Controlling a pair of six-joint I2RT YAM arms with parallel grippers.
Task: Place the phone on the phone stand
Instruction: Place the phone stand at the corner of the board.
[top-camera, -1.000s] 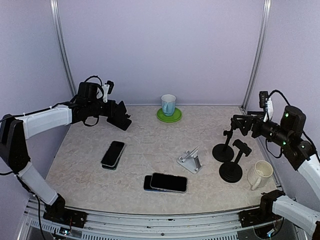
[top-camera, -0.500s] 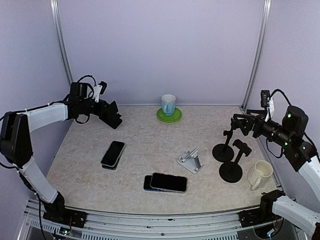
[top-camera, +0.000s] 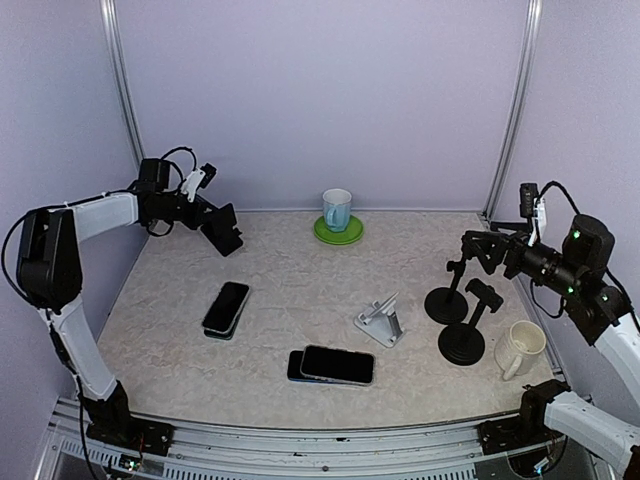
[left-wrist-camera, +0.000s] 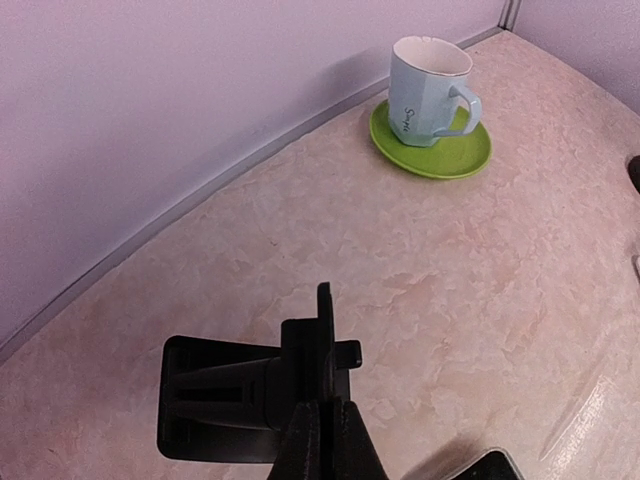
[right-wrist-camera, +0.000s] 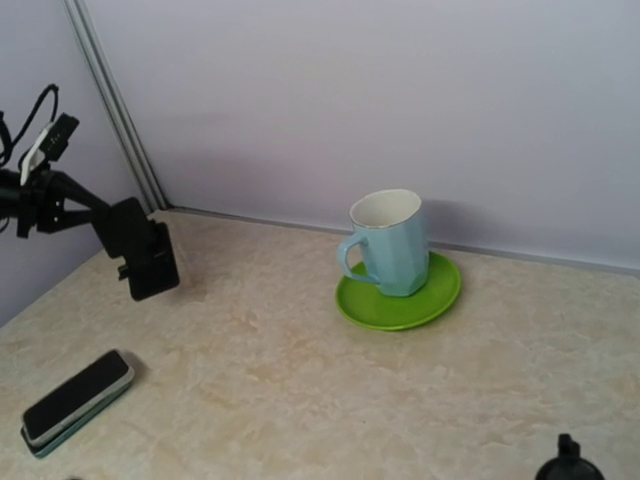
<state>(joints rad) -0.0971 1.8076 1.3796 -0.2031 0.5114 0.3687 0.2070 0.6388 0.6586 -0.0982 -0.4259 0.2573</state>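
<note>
My left gripper (top-camera: 213, 222) is shut on a black phone stand (top-camera: 228, 236), held just above the table at the far left corner. In the left wrist view the fingertips (left-wrist-camera: 305, 440) pinch the upright plate of that stand (left-wrist-camera: 225, 400); the right wrist view shows the same stand (right-wrist-camera: 145, 255). A dark phone (top-camera: 227, 306) lies on top of another at the left middle, also the phone (right-wrist-camera: 78, 395). Another stacked pair, phone (top-camera: 337, 365) on top, lies near the front. A silver phone stand (top-camera: 380, 322) sits at the centre. My right gripper (top-camera: 478, 248) hangs open at the right with nothing in it.
A light blue mug (top-camera: 336, 209) stands on a green saucer (top-camera: 338, 234) by the back wall. Two black round-based stands (top-camera: 447, 300) (top-camera: 465, 340) and a cream mug (top-camera: 522, 348) crowd the right side. Walls close in on three sides.
The left arm has drawn the black phone stand back and to the left, toward the far left corner. The right arm has stayed put.
</note>
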